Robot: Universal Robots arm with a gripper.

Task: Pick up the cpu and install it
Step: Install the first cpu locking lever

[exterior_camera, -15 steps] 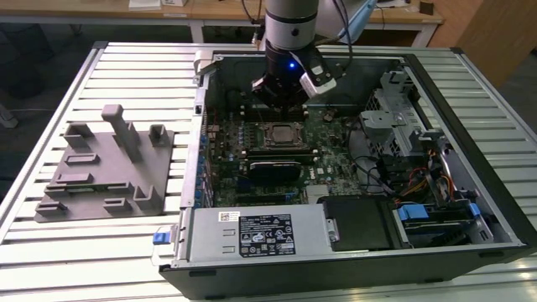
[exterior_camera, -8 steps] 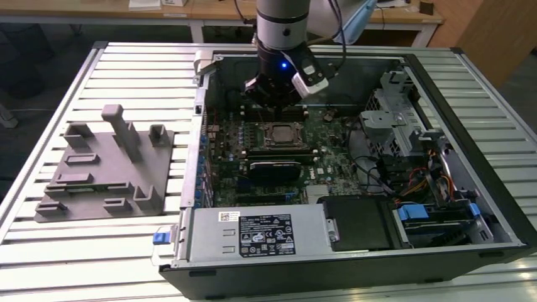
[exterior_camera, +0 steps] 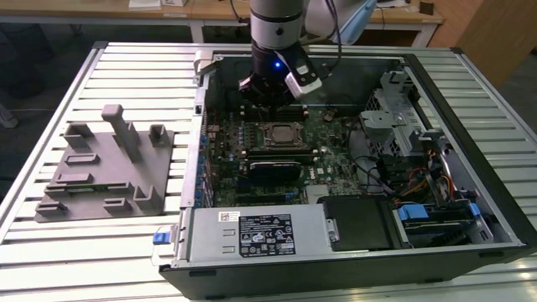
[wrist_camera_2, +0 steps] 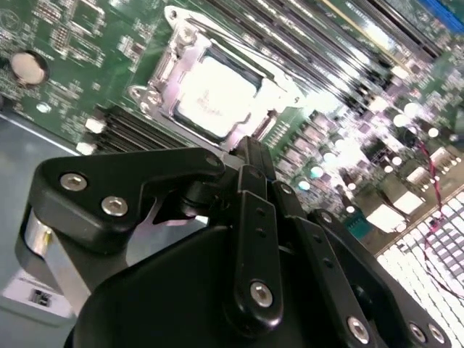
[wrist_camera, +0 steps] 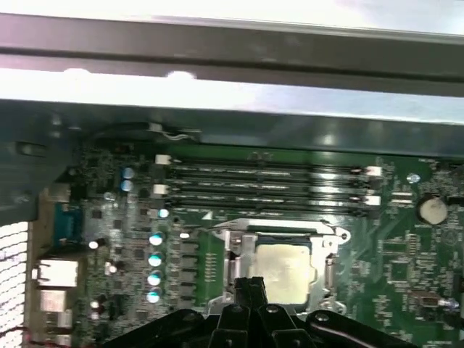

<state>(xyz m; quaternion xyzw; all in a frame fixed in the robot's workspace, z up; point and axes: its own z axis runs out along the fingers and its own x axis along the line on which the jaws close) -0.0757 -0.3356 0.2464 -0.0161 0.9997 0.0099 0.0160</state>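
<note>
Fingers point(wrist_camera_2: 255, 217) of the black metal gripper point(wrist_camera_2: 249, 150) are seen pressed together, with nothing held. The small silvery square cpu point(wrist_camera: 284, 270) is seated in the metal socket frame point(wrist_camera: 238, 250) on the green motherboard point(wrist_camera: 406, 268), just beside the gripper tips. A grey plastic tray point(exterior_camera: 92, 189) is placed at the exterior view's left.

A silver tabletop point(exterior_camera: 126, 69) of ribbed metal slats spans the exterior view under bright, even light. Behind it stand pale wooden desks point(exterior_camera: 210, 12) on white legs point(exterior_camera: 195, 30), with dark floor point(exterior_camera: 84, 34) in shadow beneath them. At the exterior view's right, a brown wooden panel point(exterior_camera: 495, 31) rises beside the desks.
</note>
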